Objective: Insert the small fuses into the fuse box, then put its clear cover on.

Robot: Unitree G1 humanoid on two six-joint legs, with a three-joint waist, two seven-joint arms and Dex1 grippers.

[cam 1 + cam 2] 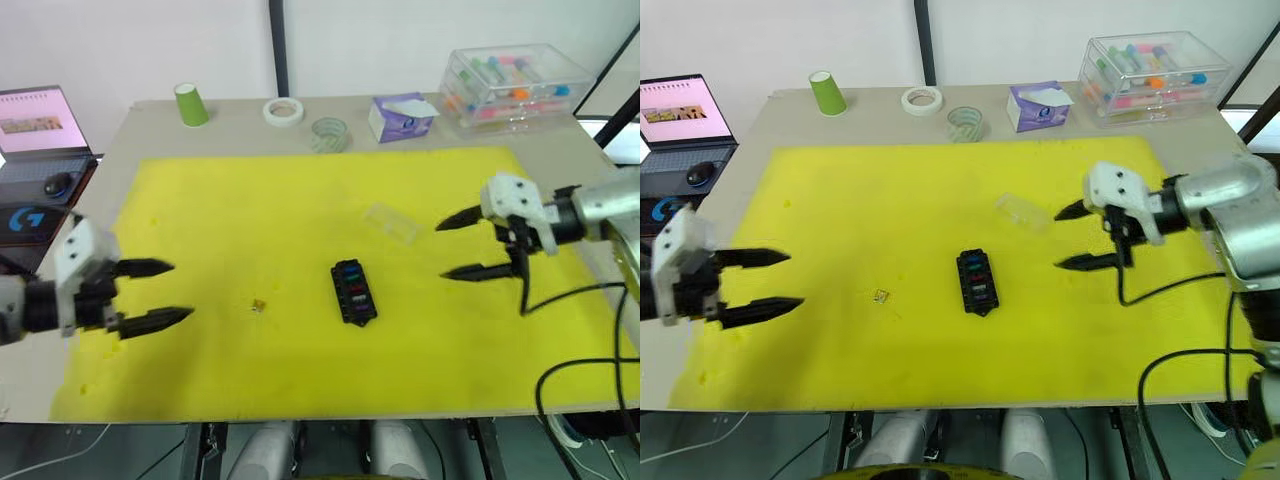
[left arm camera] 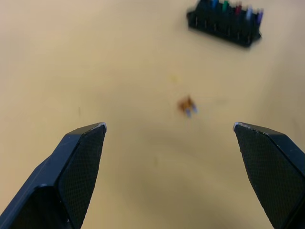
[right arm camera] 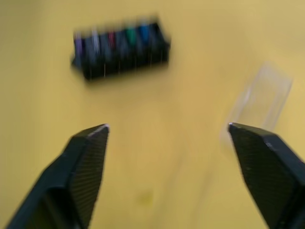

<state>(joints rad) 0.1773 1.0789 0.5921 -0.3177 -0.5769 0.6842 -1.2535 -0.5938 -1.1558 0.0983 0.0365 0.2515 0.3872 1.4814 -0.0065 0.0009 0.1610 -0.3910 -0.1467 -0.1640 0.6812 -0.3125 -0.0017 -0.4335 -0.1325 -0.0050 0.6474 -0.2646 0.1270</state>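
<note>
The black fuse box (image 1: 353, 291) lies near the middle of the yellow mat (image 1: 250, 200), with several coloured small fuses (image 3: 121, 39) standing in its slots. One amber fuse (image 1: 258, 306) lies loose on the mat to the box's left, also visible as a small amber fuse (image 2: 187, 105) ahead of the left fingers. The clear cover (image 1: 390, 222) rests flat on the mat beyond the box, to its right. My left gripper (image 1: 160, 294) hovers open at the mat's left side, holding nothing. My right gripper (image 1: 462, 246) is open and empty, right of the box and near the cover (image 3: 262, 98).
Along the table's far edge stand a green cup (image 1: 190, 104), a white tape roll (image 1: 284, 110), a clear tape roll (image 1: 328, 134), a tissue box (image 1: 401, 117) and a clear drawer box (image 1: 512, 84). A laptop (image 1: 35, 135) sits off the left. Black cables (image 1: 570, 330) trail at the right.
</note>
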